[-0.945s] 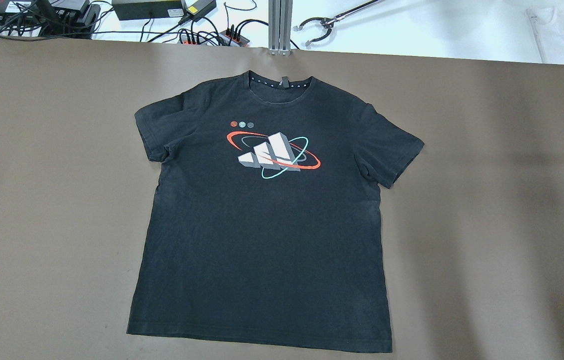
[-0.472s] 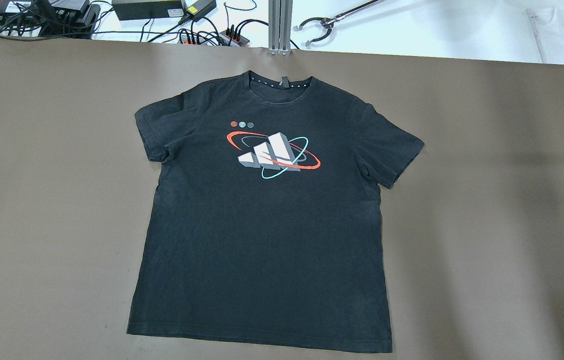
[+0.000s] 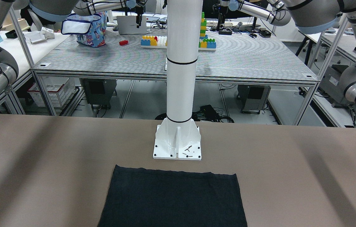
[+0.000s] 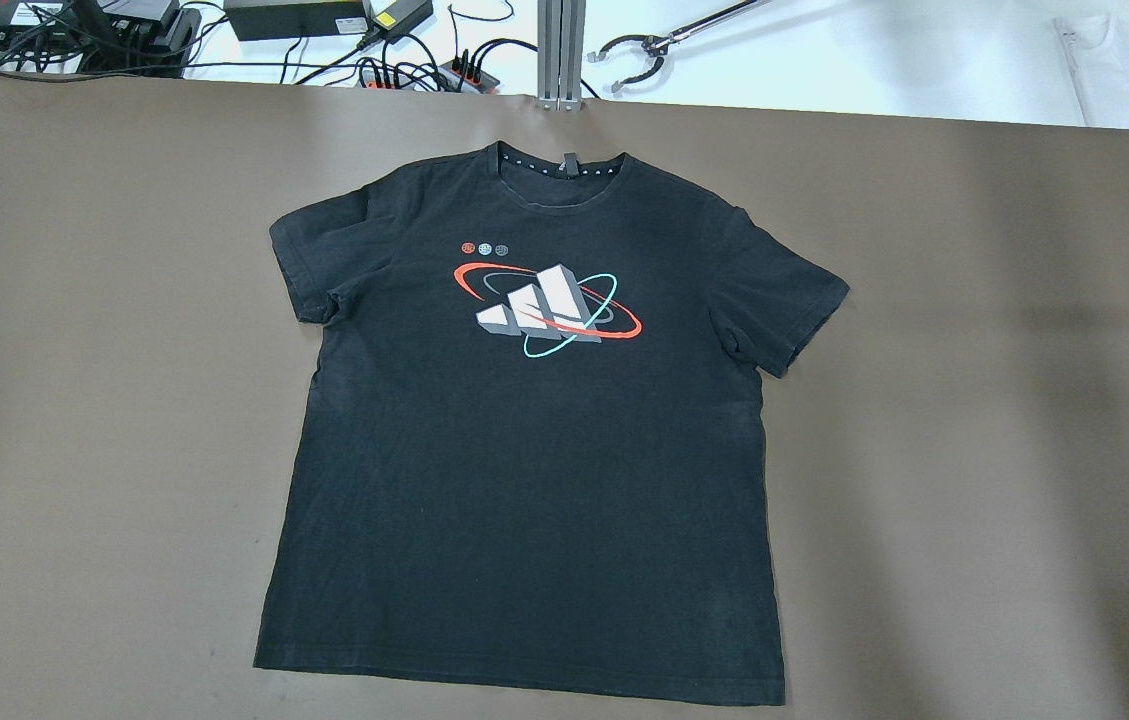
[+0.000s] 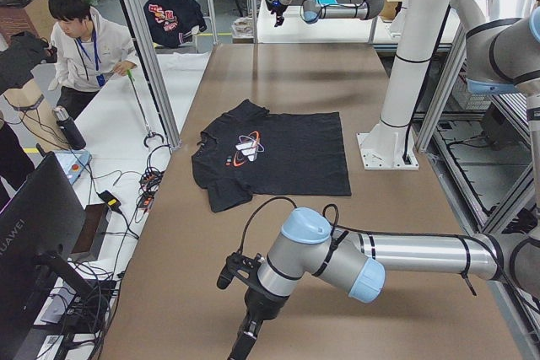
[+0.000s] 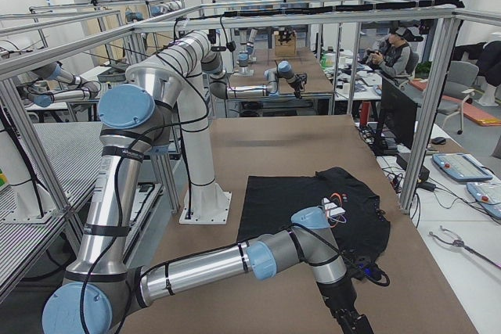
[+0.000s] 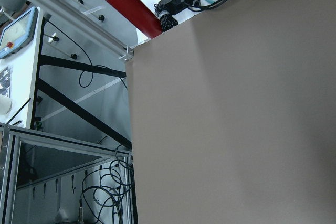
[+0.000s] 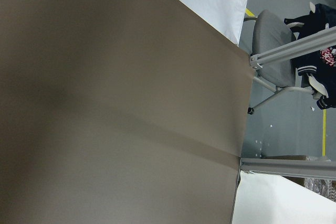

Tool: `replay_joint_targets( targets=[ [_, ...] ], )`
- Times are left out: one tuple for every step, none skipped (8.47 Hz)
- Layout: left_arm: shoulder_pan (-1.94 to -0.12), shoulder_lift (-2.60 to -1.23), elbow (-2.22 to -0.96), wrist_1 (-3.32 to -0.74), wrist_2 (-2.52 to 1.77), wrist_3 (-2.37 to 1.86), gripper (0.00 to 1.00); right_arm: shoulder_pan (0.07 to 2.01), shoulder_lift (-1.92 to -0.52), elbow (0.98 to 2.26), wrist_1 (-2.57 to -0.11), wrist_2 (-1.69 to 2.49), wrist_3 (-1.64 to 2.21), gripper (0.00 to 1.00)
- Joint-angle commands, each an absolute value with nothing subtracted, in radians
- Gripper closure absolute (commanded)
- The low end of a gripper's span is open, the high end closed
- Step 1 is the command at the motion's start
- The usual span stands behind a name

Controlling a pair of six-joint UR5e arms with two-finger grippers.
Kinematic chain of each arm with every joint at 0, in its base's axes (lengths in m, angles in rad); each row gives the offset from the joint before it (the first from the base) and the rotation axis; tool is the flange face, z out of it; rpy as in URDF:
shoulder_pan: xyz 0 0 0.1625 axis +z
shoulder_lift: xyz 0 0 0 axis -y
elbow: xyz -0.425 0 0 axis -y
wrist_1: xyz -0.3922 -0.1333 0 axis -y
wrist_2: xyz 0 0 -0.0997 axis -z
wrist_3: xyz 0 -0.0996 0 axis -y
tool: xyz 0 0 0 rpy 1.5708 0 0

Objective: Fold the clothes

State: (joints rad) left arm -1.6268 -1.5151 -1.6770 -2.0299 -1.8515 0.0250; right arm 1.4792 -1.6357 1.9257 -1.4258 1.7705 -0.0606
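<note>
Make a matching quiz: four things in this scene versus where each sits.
1. black fabric T-shirt with red-and-teal print
2. white metal pole base plate
3. blue patterned fabric bag with white trim
4. metal grabber tool with claw

A. striped grey table in the background
B. white bench beyond the brown table
C. spread flat, brown table
D. brown table, by the shirt's hem

Pairs: 1-C, 2-D, 3-A, 4-B

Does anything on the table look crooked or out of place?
Nothing serious. The black T-shirt lies flat, print up, slightly turned against the table edge. The sleeve on the overhead view's left has a small crease at the armpit.
</note>
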Motion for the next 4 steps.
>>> replay_joint_targets(
  targets=[
    [-1.625,-1.552,-1.667,-2.071,-1.888,0.028,0.00,1.476,-1.635,1.916,-1.370,1.776,-0.046,0.06],
    [-1.602,-1.552,-1.661,-2.101,-1.905,0.037,0.00,1.476,-1.629,1.904,-1.370,1.778,-0.046,0.06],
    [-1.565,-1.558,-1.660,-2.112,-1.910,0.022,0.00,1.468,-1.602,1.885,-1.370,1.779,-0.046,0.06],
    [-1.499,-1.637,-1.628,-2.106,-1.902,0.028,0.00,1.444,-1.542,1.844,-1.371,1.781,-0.045,0.06]
  ],
)
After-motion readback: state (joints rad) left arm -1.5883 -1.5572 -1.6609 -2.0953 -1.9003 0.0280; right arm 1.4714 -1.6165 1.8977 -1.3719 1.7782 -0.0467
